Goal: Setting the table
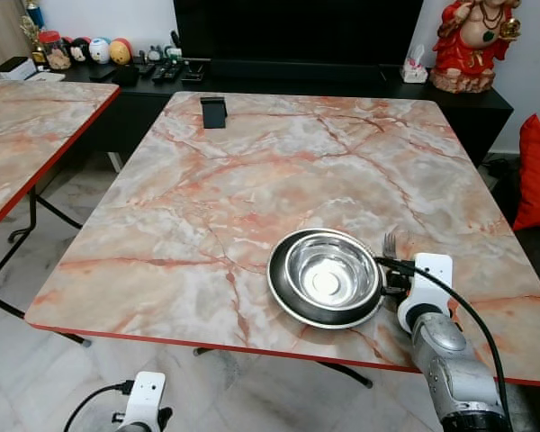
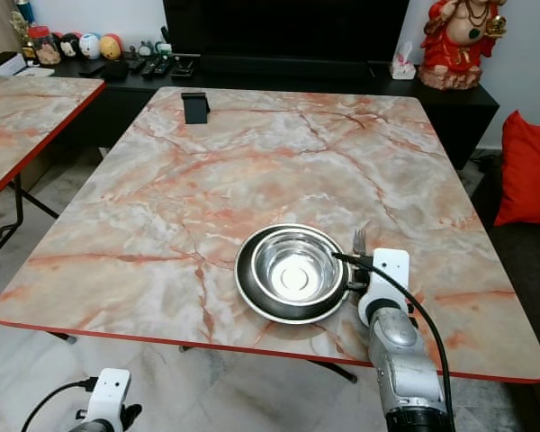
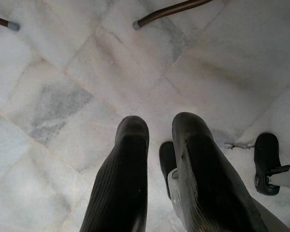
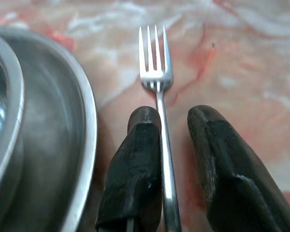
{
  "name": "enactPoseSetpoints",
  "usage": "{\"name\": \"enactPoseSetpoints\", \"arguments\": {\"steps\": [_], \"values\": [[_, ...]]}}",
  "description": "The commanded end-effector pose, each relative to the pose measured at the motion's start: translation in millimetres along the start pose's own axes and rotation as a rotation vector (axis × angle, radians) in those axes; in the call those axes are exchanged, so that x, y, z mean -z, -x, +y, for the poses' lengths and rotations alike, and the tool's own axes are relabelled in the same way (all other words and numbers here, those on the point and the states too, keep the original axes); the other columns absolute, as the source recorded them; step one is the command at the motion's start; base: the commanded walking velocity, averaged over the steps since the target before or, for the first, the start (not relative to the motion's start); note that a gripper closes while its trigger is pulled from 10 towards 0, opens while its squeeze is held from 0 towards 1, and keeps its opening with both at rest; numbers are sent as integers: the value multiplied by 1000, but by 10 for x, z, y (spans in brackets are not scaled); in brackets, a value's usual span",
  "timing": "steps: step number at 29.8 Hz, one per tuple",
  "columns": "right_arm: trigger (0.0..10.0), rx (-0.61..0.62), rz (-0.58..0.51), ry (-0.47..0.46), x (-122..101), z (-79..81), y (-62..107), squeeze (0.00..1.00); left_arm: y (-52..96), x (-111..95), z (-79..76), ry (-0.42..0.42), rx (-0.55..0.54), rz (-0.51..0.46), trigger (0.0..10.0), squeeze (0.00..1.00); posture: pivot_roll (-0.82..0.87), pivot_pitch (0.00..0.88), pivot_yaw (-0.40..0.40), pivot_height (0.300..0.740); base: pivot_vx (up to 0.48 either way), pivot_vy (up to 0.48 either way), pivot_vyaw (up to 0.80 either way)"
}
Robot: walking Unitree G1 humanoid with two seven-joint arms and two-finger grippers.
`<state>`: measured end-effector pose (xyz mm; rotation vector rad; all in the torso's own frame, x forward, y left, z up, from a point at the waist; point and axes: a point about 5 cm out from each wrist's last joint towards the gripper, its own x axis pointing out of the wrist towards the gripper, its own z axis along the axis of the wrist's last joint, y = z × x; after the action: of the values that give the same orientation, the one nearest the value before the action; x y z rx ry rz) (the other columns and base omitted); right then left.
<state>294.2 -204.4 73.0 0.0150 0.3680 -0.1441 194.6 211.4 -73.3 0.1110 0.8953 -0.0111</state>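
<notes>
Head view: a steel bowl [image 1: 328,273] sits in a dark plate [image 1: 292,306] on the marble worktop [image 1: 252,171]. The fork [image 1: 392,243] lies just right of the plate, and the right claw [image 1: 398,274] is beside that plate's right rim. A black stand [image 1: 213,112] sits far across the worktop from the plate. No writing can be read.

Right wrist view: the right claw [image 4: 174,166] is spread, its fingers [image 4: 135,169] on either side of the fork [image 4: 157,87] handle, one finger touching it.

Left wrist view: the left claw [image 3: 157,174] hangs over the floor [image 3: 63,87], fingers slightly apart, empty.
</notes>
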Motion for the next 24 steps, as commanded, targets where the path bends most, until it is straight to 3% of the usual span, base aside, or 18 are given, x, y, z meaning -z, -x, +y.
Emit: {"name": "enactPoseSetpoints", "arguments": {"steps": [1, 10, 13, 14, 24], "values": [[10000, 3, -56, -19, -131, 0, -6, 0, 4, 23, 10, -13, 2, 16, 10000, 0, -16, 0, 2, 740, 0, 0, 0], [10000, 26, -96, -16, -197, -34, 1, 0, 3, 21, 5, -19, 11, 17, 10000, 0, -17, 0, 2, 740, 0, 0, 0], [10000, 43, -185, 15, -315, -61, 14, 0, 3, 20, 7, -23, 10, 17, 10000, 0, -18, 0, 3, 740, 0, 0, 0], [10000, 40, -277, -3, -446, -52, 44, 0, 4, 21, 12, -16, 2, 15, 10000, 0, -18, 0, 3, 740, 0, 0, 0], [10000, 124, -535, 3, -729, -128, 221, 0, 11, 32, 22, 5, -11, 0, 10000, 0, -18, 0, 5, 740, 0, 0, 0]]}}
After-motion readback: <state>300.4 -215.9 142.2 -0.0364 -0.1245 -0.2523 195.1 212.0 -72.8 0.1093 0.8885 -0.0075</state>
